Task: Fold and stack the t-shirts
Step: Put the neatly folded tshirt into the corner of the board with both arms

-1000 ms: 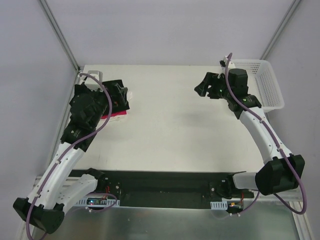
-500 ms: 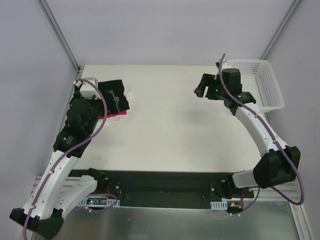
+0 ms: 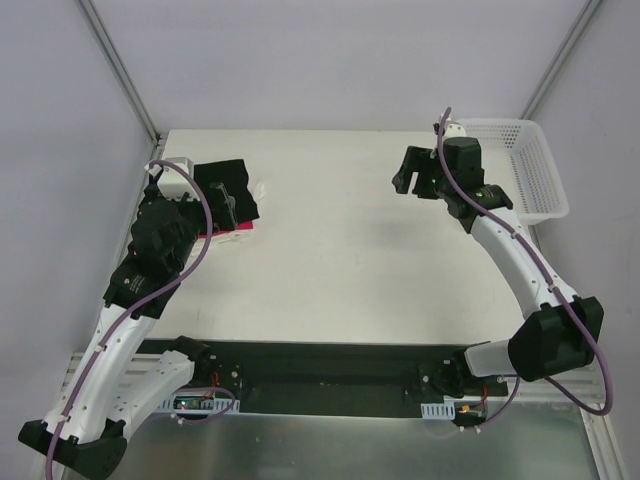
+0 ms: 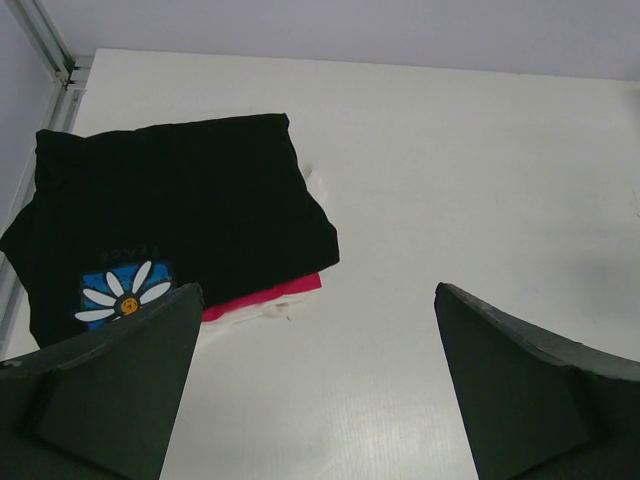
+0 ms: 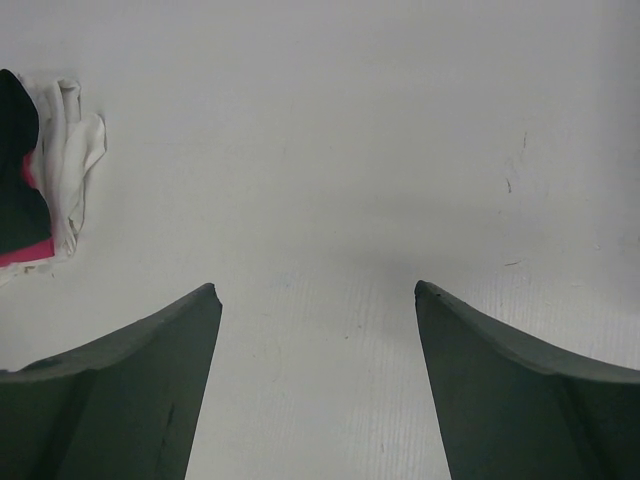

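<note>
- The folded black cloth t-shirt [image 4: 170, 200] is soft and matt, and its blue daisy print [image 4: 125, 288] looks flat.
- The magenta-pink cloth shirt [image 4: 262, 294] and the crumpled white cloth shirt [image 5: 72, 150] are matt too.
- The white bench [image 4: 460, 170] is matt and finely grained, with faint scuffs.
- The white plastic mesh basket [image 3: 535, 170] looks smooth.
- The left gripper [image 4: 318, 295] and right gripper [image 5: 315, 290] have dark, smooth, matt fingers [image 4: 520, 390].

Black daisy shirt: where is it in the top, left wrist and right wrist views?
Top external: black shirt in the upper left of the picture.
Left wrist: black shirt left of centre, topping the stack.
Right wrist: black shirt, a sliver at the left edge.
Shared landmark: pink shirt edge under it.
</note>
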`<state>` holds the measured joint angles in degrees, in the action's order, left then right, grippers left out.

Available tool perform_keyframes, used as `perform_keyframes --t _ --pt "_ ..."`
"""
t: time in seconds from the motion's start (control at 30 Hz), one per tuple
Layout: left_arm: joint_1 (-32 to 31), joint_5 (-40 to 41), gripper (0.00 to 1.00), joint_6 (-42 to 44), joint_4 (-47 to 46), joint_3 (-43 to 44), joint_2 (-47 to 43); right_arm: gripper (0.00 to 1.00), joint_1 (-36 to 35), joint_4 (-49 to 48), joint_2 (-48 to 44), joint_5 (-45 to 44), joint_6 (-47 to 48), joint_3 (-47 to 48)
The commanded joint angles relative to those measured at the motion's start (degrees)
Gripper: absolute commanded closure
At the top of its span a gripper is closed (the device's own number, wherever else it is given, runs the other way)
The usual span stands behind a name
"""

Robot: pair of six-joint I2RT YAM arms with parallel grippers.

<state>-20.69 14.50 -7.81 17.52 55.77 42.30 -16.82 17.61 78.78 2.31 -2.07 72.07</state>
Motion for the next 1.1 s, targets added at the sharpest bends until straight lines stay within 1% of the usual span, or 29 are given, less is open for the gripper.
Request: perform_keyframes --t 0.0,0.27,0.37,0.5,0.57,0.6,0.63,0.7,0.73,0.77,0.8,0.87,0.93,1.07 --pt "-0.58 2.02 0.01 1.40 -0.29 0.57 -0.73 0.19 -0.32 -0.03 -2.67 -1.69 0.92 1.67" --pt "-0.58 2.20 0.01 1.40 -0.29 0.48 -1.52 0.19 -0.32 0.76 -3.72 -1.87 0.75 1.58" --pt "-0.58 0.36 0.01 1.66 -0.29 0.66 -1.61 0.19 -0.32 0.59 -4.34 -1.95 0.83 1.23" --pt "-0.58 -9.73 0.01 3.41 -0.20 0.92 -0.47 0.19 -0.41 0.94 -5.57 -1.95 0.75 0.53" --pt "-0.58 -17.46 0.01 2.89 0.32 1.45 1.36 0.19 -0.41 1.99 -6.10 -1.78 0.83 0.61" --pt "-0.58 -21.49 0.01 3.59 0.67 1.54 2.07 0.19 -0.41 2.60 -6.27 -1.60 0.92 0.70" --pt "-0.58 -29.36 0.01 3.33 1.28 1.45 2.86 0.19 -0.41 3.22 -6.71 -0.82 1.01 0.70" --pt "-0.58 -37.39 0.01 2.63 1.73 0.84 5.41 0.19 -0.32 4.37 -7.50 0.59 0.84 0.00" --pt "-0.58 -41.10 0.01 2.37 1.64 -0.30 6.20 0.19 -0.41 4.37 -8.46 2.86 0.57 -1.48" --pt "-0.58 -48.01 0.01 2.10 1.64 -0.83 7.43 0.19 -0.41 4.19 -9.08 4.45 0.14 -2.63" --pt "-0.58 -51.47 0.01 3.06 1.55 -1.45 7.96 0.19 -0.41 3.67 -9.78 8.46 -0.56 -3.77" --pt "-0.58 -56.84 0.01 3.86 1.73 -2.68 8.76 0.19 -0.58 1.39 -11.63 13.05 -0.66 -7.71" --pt "-0.58 -58.35 0.01 4.65 1.64 -3.65 8.67 0.19 -0.76 -1.06 -12.51 18.94 -0.66 -10.10" --pt "-0.58 -64.23 0.01 5.70 1.91 -3.82 8.85 0.18 -1.28 -4.15 -13.92 29.05 -0.48 -16.59"
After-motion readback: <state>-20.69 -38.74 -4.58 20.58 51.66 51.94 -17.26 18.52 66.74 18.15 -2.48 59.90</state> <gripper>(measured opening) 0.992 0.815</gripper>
